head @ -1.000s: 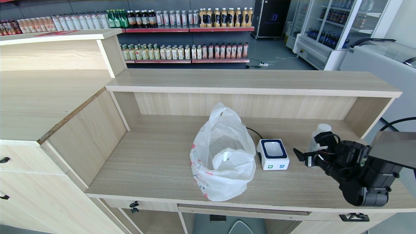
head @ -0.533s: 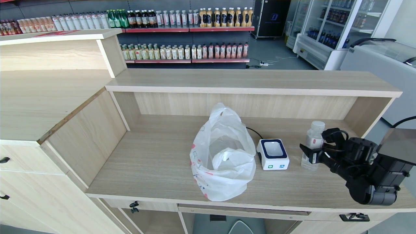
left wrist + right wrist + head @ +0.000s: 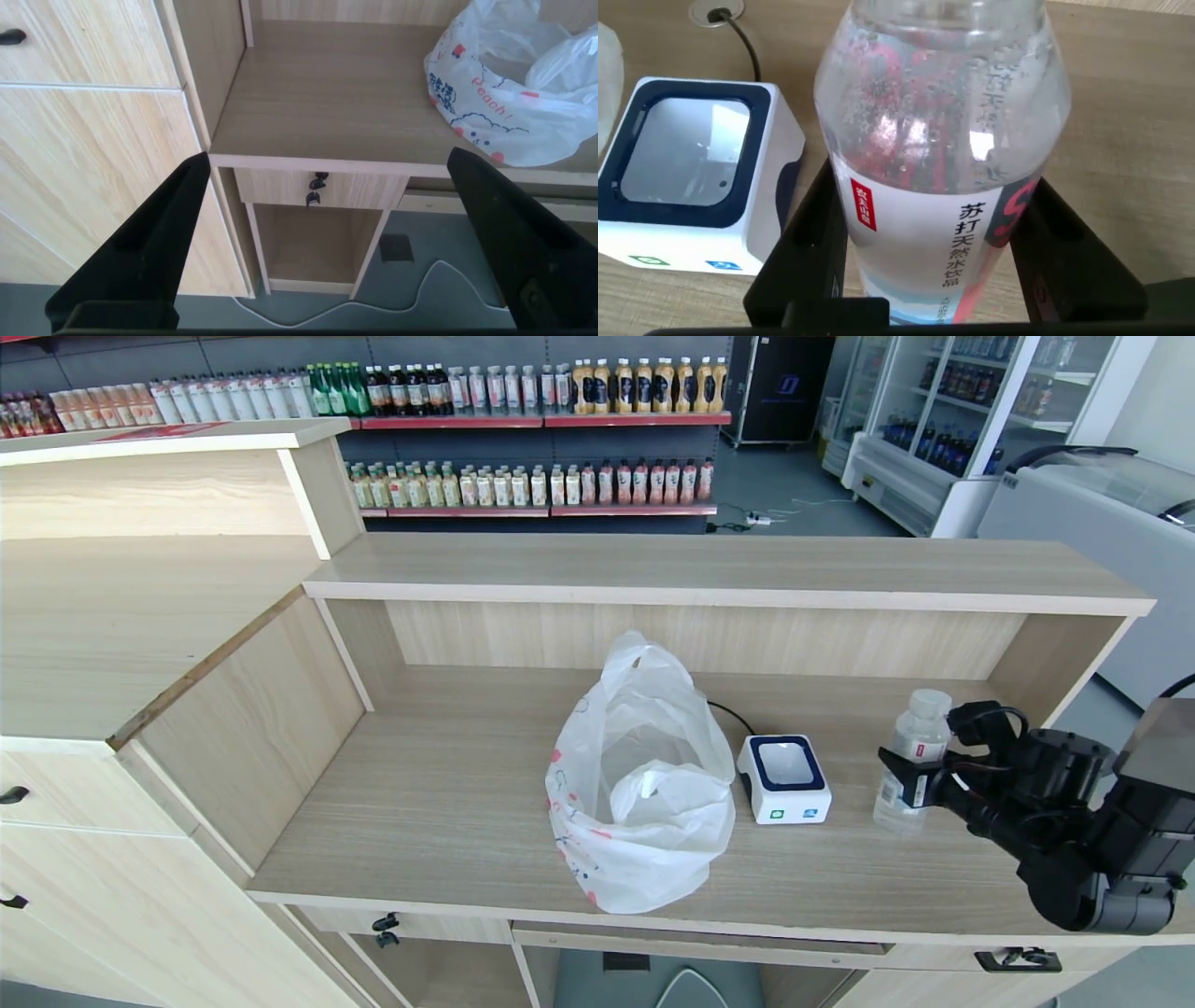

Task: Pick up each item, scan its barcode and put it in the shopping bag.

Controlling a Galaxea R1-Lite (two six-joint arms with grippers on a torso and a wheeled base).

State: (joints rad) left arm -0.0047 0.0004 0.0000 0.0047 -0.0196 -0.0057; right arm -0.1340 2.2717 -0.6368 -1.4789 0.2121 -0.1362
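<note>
The bottle [image 3: 910, 756] stands near the worktop's [image 3: 448, 803] right end, long axis close to upright with a slight lean. The right hand [image 3: 910, 784] pinches it around the middle of the body, a finger pressed to each side (whether its base touches the wood I cannot tell). The scanner [image 3: 784, 779] lies just to the bottle's left, window facing up, between the bottle and the shopping bag [image 3: 644, 793]. The left hand [image 3: 327, 159] hangs spread off the front left corner, much farther away.
</note>
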